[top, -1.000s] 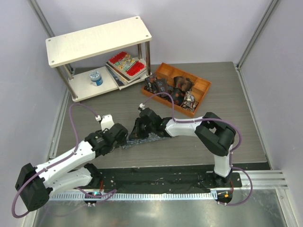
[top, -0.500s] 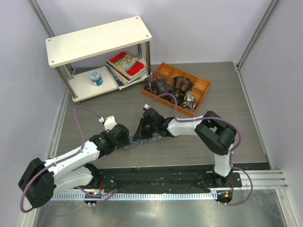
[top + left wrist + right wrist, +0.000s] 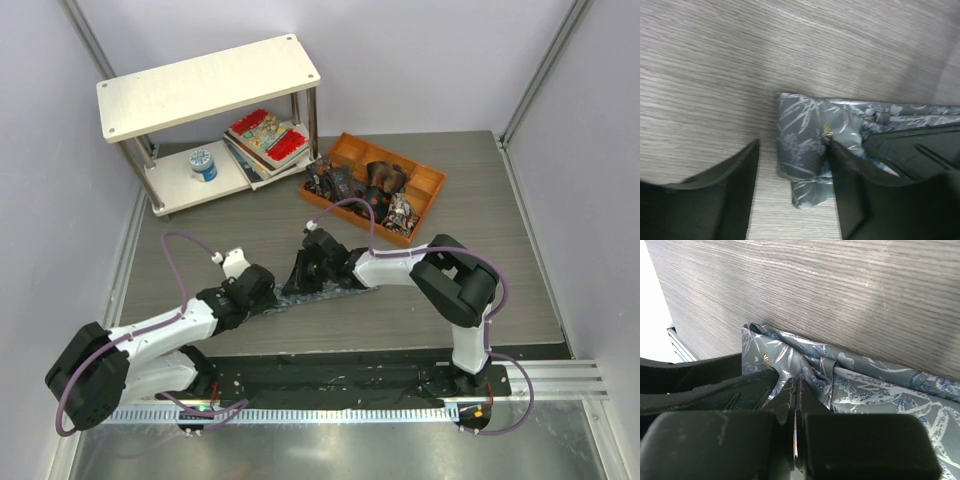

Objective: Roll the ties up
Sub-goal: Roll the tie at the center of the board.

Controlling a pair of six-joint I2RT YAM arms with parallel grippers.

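Observation:
A long grey-blue tie with a pale leaf print lies on the table between my two grippers. My left gripper is open, and the tie's folded end lies between its fingers, close to the right one. My right gripper is shut, its fingertips pinching a bunched fold of the tie beside the left gripper. Small dark rolled ties with red prints sit in an orange tray.
A white two-level shelf stands at the back left, with red-patterned books and a blue spool on its lower level. The orange tray sits just behind the right gripper. Grey walls enclose the table.
The left arm has lowered and slid its gripper slightly right along the tie's end. The right gripper has shifted a little to the right with the tie.

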